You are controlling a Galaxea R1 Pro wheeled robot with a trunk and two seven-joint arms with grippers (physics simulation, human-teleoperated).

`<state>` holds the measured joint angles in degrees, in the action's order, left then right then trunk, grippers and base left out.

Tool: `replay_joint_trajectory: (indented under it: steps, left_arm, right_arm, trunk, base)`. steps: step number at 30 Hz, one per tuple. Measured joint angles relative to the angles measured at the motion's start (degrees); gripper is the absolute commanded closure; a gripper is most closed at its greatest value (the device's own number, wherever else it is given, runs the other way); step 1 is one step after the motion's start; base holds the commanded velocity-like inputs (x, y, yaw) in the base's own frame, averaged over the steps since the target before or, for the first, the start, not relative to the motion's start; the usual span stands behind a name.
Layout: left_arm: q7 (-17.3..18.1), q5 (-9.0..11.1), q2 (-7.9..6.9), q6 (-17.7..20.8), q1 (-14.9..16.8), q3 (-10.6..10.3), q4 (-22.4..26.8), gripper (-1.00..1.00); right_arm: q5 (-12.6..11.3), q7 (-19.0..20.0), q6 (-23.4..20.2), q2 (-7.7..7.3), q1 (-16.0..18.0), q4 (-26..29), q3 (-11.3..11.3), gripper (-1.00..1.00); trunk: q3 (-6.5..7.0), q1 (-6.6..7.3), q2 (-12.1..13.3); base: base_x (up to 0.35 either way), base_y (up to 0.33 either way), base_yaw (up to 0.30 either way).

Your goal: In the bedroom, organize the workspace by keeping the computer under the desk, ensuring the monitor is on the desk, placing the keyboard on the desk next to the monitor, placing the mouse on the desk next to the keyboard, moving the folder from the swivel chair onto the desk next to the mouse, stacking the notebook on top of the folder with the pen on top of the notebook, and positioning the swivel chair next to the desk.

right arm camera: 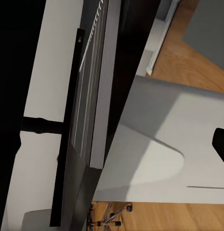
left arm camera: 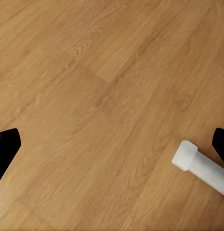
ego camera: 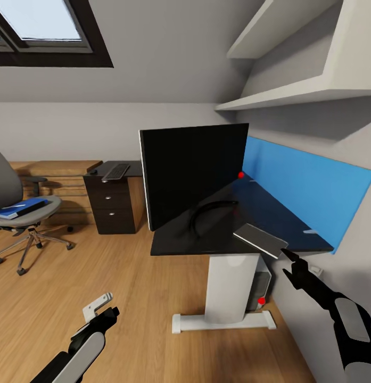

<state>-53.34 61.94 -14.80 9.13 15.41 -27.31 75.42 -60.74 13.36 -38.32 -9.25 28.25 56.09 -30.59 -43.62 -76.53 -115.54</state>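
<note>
Since the notebook (ego camera: 258, 239) overhung the tabletop (ego camera: 270, 215) edge, we judged our empty, spread right hand (ego camera: 293, 262) should pinch its protruding corner squarely.

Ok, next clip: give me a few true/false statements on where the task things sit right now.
1. The folder lies on the chair seat. True.
2. The keyboard is on the floor. False: it lies on the desk, over the drawer unit.
3. The monitor stands on the desk. True.
4. The notebook is on the folder. False: it lies at the desk's near edge, close to the right gripper.
5. The computer sits under the desk. True.
</note>
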Motion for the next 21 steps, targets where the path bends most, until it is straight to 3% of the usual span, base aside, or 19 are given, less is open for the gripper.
replay_joint_trajectory:
  steps: [12, 21]
  left_arm:
    - [-0.01, 0.0, 0.0, 0.0, 0.0, 0.0, 0.0, -1.0]
    - [0.06, 0.0, 0.0, 0.0, 0.0, 0.02, 0.0, -1.0]
  right_arm:
    - [0.02, 0.0, 0.0, 0.0, 0.0, 0.0, -0.01, -1.0]
    - [-0.02, 0.0, 0.0, -0.04, 0.0, 0.0, -0.01, -1.0]
  trunk:
    - [0.0, 0.0, 0.0]
    - [0.0, 0.01, 0.0]
  base:
    - [0.002, 0.001, 0.0]
    - [0.098, 0.064, 0.0]
